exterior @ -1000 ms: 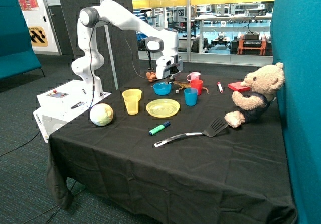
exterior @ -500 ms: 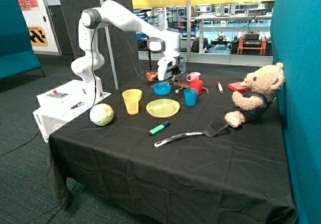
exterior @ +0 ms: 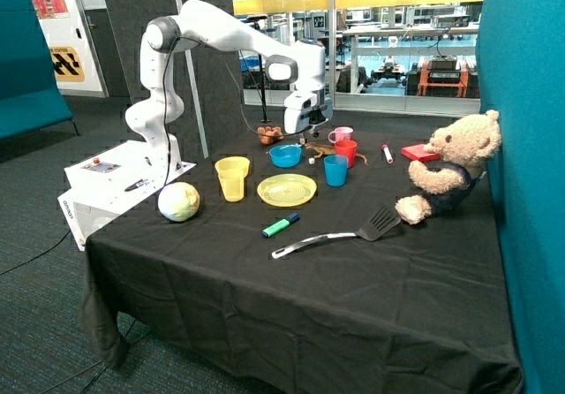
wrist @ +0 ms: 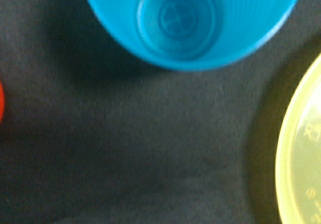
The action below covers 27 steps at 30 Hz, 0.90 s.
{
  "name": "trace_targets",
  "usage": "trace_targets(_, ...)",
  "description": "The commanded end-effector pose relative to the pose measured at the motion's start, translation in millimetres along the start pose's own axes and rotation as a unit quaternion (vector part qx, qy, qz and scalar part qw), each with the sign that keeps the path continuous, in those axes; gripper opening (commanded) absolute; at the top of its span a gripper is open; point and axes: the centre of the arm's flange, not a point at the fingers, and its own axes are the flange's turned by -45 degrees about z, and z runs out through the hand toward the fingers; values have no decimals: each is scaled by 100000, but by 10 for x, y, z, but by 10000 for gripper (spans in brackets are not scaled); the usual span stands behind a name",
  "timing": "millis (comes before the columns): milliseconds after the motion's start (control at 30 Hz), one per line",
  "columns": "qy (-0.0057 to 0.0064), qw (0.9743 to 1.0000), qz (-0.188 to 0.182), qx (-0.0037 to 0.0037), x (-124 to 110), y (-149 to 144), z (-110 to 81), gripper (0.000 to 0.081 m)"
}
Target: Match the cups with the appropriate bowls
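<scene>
My gripper (exterior: 307, 134): above the counter (exterior: 291, 279), state I cannot tell. Blue cup (wrist: 193, 20) below; red mug (exterior: 346, 152) just beside it, easily knocked when descending

Little text can be read anywhere. A yellow-and-black lettered sign (exterior: 68, 63) hangs at the upper left, and faint embossed marks on the yellow plate (wrist: 306, 153) stay illegible.
</scene>
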Motion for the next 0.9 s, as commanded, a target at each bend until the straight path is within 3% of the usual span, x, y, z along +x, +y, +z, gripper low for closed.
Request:
trace_targets(0,-194,99999,-486,35,258,24,-110,497)
trace_targets(300,-194,99997,-804,35,360,77,-110,480)
trace_targets(500,-193,99996,-924,35,365,139,9,491)
trace_targets(867,-194,99996,-834,35,575,309,115,493)
